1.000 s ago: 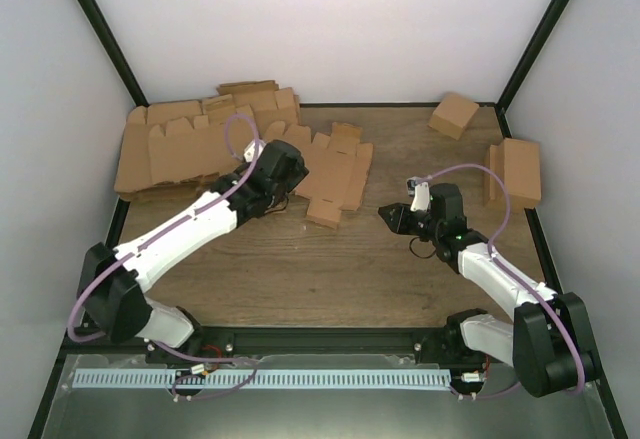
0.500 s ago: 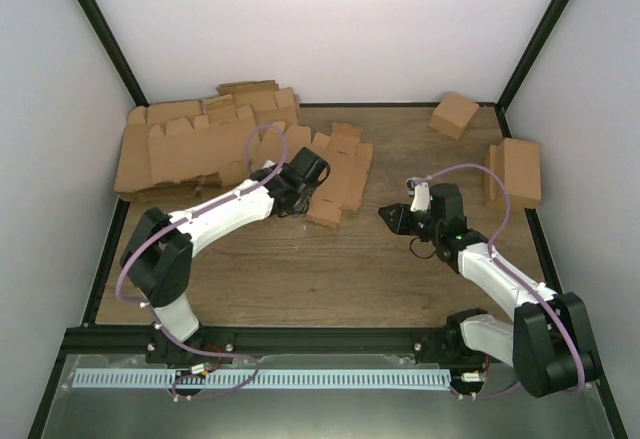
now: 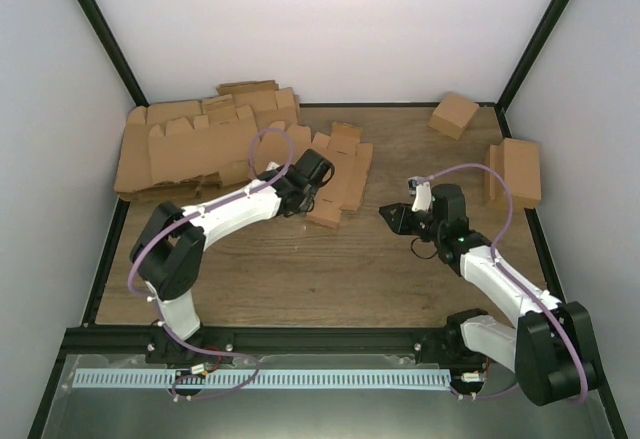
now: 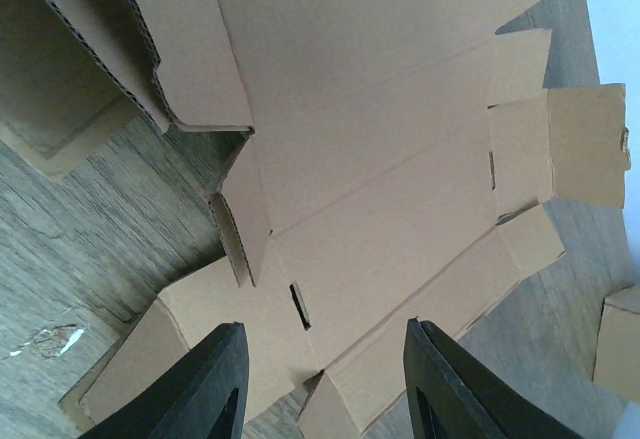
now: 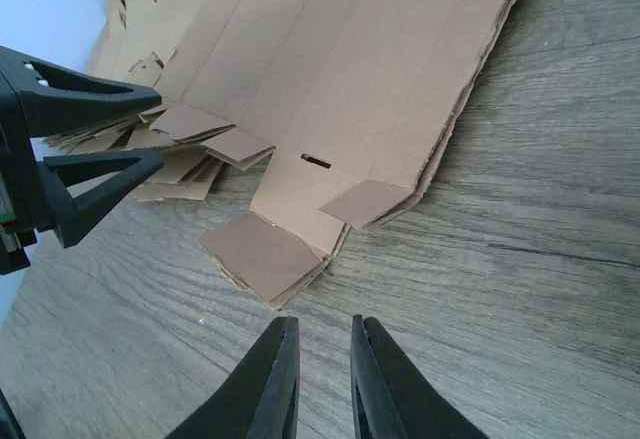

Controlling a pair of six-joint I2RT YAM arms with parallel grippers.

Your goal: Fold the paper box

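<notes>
Top external view: the left gripper [image 3: 312,181], partly open, has reached over the flat paper box [image 3: 338,171], ready to grasp. The right gripper [image 3: 387,215] waits unmoved, almost pressed together, empty.

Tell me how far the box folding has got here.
Nothing looks folded: the box lies flat on the table beside the pile of blanks. In hand: the left hand hangs open over it, gripping nothing; the right hand, nearly shut and empty, sits nearby. Left: every flap and wall needs folding.
</notes>
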